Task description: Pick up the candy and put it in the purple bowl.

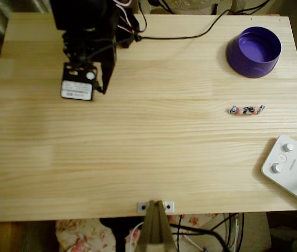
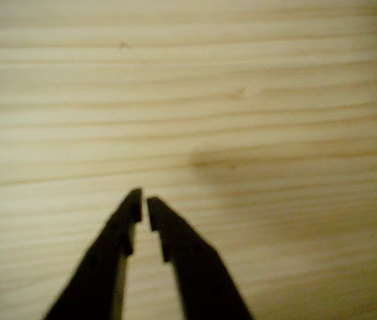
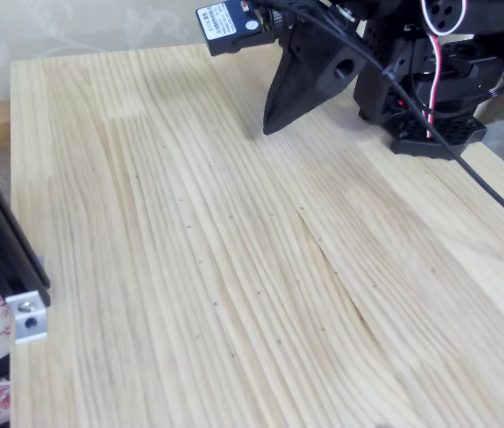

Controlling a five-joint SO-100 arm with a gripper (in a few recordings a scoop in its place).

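The candy [image 1: 247, 110], a small wrapped sweet with twisted ends, lies on the wooden table [image 1: 148, 157] at the right of the overhead view. The purple bowl [image 1: 254, 51] stands upright at the back right, beyond the candy, and holds nothing that I can see. My gripper [image 1: 104, 90] hangs over the back left of the table, far from both. Its black fingers [image 2: 118, 233] stand almost together above bare wood, with nothing between them. In the fixed view the gripper [image 3: 268, 127] points down at the table near the arm's base.
A white device with round knobs [image 1: 293, 168] lies at the table's front right corner. A black cable [image 1: 190, 34] runs along the back edge toward the arm. A metal bracket [image 1: 156, 207] sits at the front edge.
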